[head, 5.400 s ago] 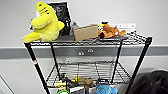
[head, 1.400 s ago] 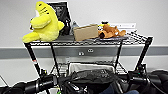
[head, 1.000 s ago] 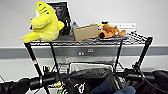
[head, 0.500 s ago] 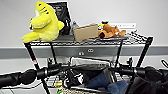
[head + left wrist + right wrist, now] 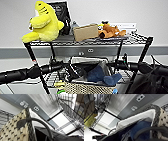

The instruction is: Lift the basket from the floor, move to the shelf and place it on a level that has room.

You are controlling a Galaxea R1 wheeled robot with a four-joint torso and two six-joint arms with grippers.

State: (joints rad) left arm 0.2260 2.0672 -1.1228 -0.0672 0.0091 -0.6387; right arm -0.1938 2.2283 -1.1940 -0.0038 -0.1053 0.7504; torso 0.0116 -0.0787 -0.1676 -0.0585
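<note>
Your head view faces the shelf (image 5: 87, 41) head-on from close range. Both wrist views sit low against the basket (image 5: 15, 130), looking up; all three share it.

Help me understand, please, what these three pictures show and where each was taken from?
This is a wheeled robot with two arms. The head camera faces a black wire shelf; its top tier carries a yellow plush toy, a cardboard box and an orange toy. Both arms reach in from the sides at a woven basket with blue cloth inside, below that tier. The other two pictures come from the wrists, looking up past the basket's wall and rim. Each pincer is nearly closed on the basket's rim.
</note>
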